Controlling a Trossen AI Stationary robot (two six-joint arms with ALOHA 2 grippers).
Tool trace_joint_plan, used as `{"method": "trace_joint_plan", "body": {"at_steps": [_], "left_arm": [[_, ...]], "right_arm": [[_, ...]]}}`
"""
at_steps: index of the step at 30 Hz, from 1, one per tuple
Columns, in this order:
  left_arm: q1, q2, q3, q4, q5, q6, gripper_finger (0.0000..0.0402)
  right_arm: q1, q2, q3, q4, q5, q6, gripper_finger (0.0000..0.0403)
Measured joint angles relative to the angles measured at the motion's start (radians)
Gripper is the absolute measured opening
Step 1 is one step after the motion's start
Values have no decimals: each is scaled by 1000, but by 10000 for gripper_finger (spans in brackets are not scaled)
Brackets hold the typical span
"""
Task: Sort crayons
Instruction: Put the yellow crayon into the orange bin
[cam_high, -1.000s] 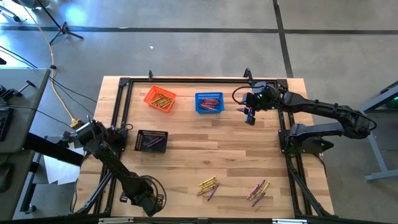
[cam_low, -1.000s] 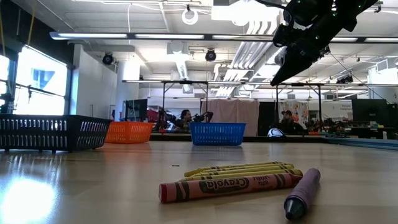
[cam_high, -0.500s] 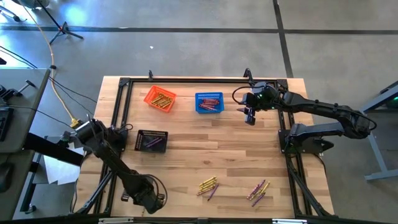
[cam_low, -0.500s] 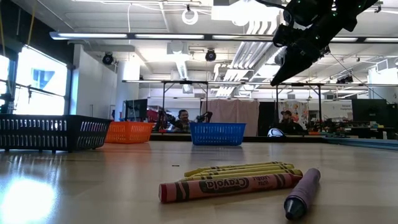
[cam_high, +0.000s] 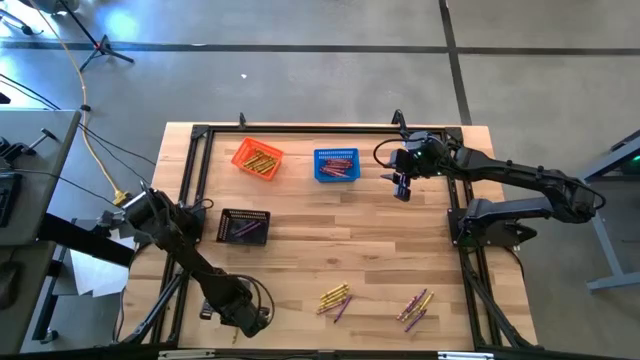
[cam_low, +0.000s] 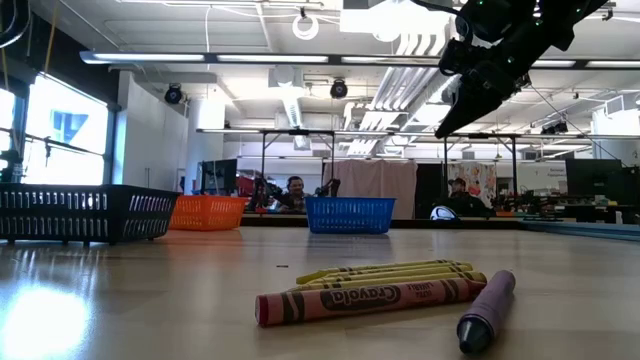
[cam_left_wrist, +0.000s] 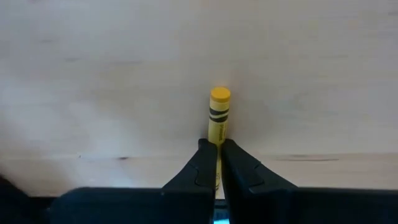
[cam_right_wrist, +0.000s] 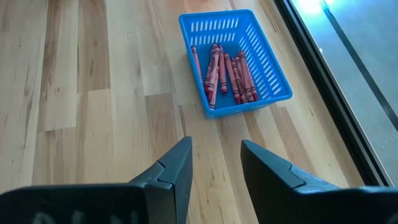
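Note:
My left gripper (cam_high: 247, 318) is near the table's near edge, left of the middle, shut on a yellow crayon (cam_left_wrist: 219, 115). My right gripper (cam_high: 401, 188) is open and empty above the table, just right of the blue basket (cam_high: 337, 165), which holds red crayons (cam_right_wrist: 227, 71). The orange basket (cam_high: 258, 158) holds yellow crayons. The black basket (cam_high: 245, 226) holds purple ones. Two loose heaps of crayons (cam_high: 334, 298) (cam_high: 415, 305) lie on the table near its near edge. The low view shows yellow (cam_low: 390, 272), red (cam_low: 370, 297) and purple (cam_low: 487, 308) crayons lying on the table. My left gripper pinches the yellow crayon between its two fingers (cam_left_wrist: 202, 168) nearer its middle. The fingers lie along the crayon. One end of the crayon sticks out past the fingertips over the wood. I cannot tell whether it touches the table.
A black frame (cam_high: 196, 180) runs along the table's left, far and right sides. The three baskets stand in the far left half. Bare wood (cam_high: 340, 235) lies between the baskets and the loose crayons. People show in the room beyond the table (cam_low: 292, 190).
My left gripper has gone a little toward the table's right edge, along the near edge.

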Motion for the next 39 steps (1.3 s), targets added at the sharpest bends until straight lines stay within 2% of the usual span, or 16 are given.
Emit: {"method": "trace_joint_plan", "body": {"at_steps": [5,11,16,22,26,32,35,39], "left_arm": [[17,-31,-1,23,-121,1,0],[80,-126,-1,76,-426,156,0],[198,-227,0,64,-640,399,0],[414,-344,2,50,-808,868,0],[583,-406,2,43,-897,1134,0],[823,-445,2,31,-1047,1393,0],[938,-443,2,-8,-1066,1465,0],[1061,-429,2,-92,-1027,1471,0]], "right_arm": [[0,0,0,0,0,0,124],[0,0,0,4,0,0,124],[0,0,0,4,0,0,124],[0,0,0,5,0,-46,124],[0,0,0,7,0,-52,124],[0,0,0,7,0,-52,124],[0,0,0,7,0,-47,124],[0,0,0,7,0,-45,124]]}}
